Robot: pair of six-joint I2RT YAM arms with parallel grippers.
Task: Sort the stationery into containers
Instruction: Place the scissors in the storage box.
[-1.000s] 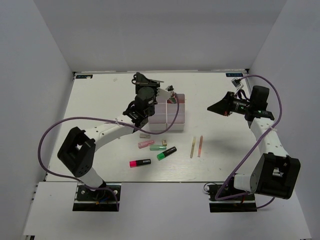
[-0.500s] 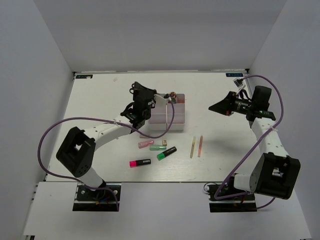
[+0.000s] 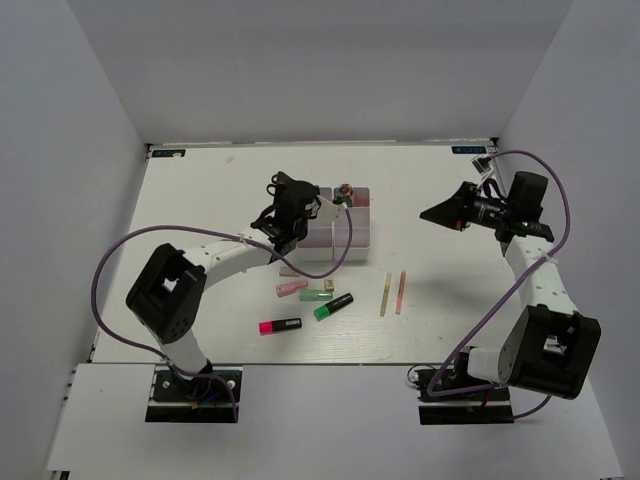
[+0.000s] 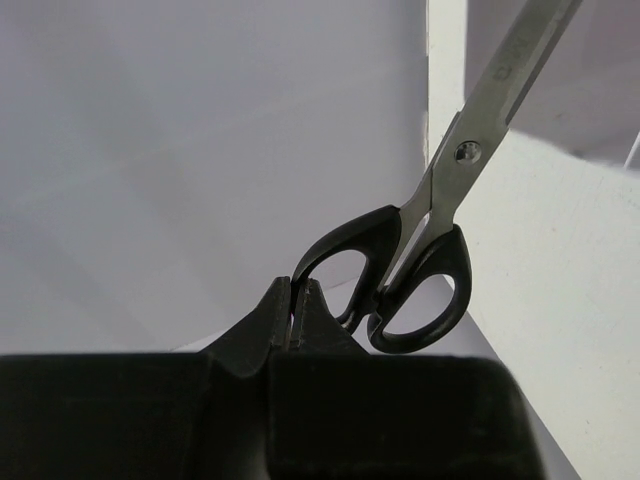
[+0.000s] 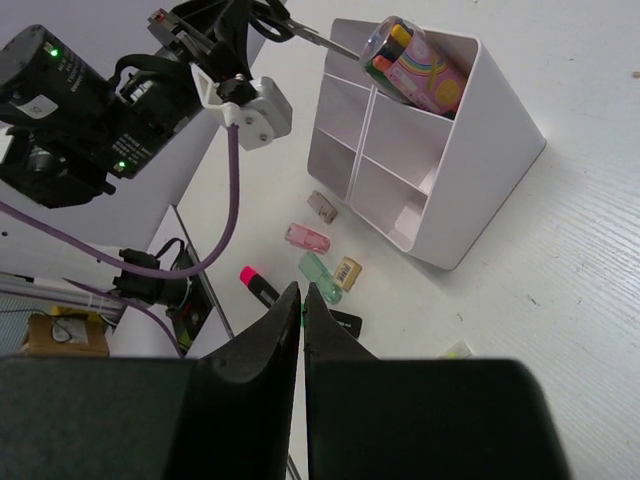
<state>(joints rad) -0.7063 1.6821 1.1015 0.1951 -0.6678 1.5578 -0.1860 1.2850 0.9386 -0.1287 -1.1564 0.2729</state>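
Note:
My left gripper is shut on the black handle of the scissors, jaws pinching one loop. It holds them in the air just left of the white bin block, blade pointing at the block's far corner. A fat pink tube stands in a far bin. On the table in front lie a pink highlighter, a green highlighter, pastel pink and green markers, two small erasers and two thin sticks. My right gripper is shut and empty, raised to the right.
The bin block stands upright, with its openings facing up. White walls close the table on three sides. Purple cables loop from both arms over the table's sides.
My left gripper has dropped lower and turned beside the bin block, still holding the scissors. The right arm has barely moved.

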